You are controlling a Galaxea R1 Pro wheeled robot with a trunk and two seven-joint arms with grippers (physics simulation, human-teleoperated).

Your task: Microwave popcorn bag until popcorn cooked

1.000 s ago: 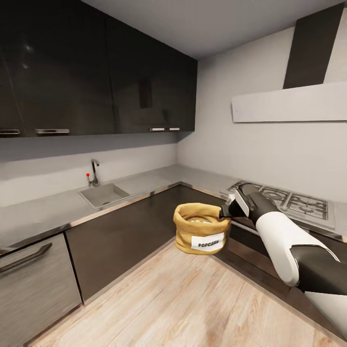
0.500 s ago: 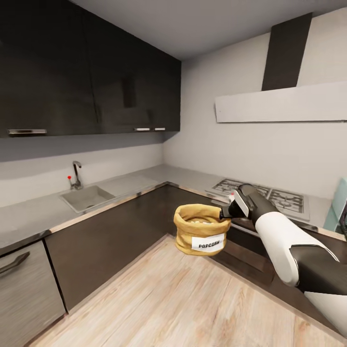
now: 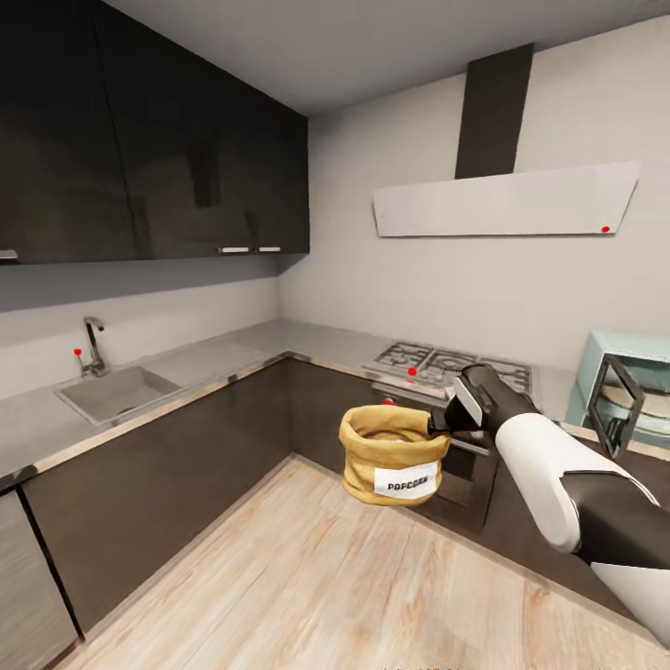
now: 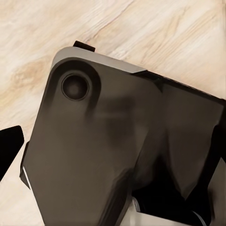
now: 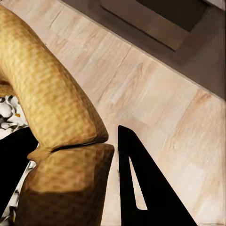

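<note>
Your right gripper (image 3: 437, 425) pinches the rolled rim of the popcorn bag (image 3: 393, 455), carrying it in mid-air above the wooden floor (image 3: 307, 577), out in front of the dark built-in oven (image 3: 461, 465) under the gas hob (image 3: 453, 365). In the right wrist view the burlap rim (image 5: 66, 136) folds between the dark fingers (image 5: 146, 183), and white kernels (image 5: 7, 110) show inside the sack. The microwave (image 3: 622, 391) stands at the far right on the countertop (image 3: 214, 358), its door (image 3: 616, 402) hanging open toward you.

You hold the bag by one edge only, so the weight hangs off a thin fold of cloth; a sharp turn or a jolt of the base could, by the look of it, let the rim slip free and drop the sack to the floor, or tip it and spill kernels. The open door stands in your path to the cavity, and the arm or the bag could knock it if you swing in from the hob side. Your left gripper's state cannot be told: the left wrist view gives dark robot housing (image 4: 122, 146) over the floor
</note>
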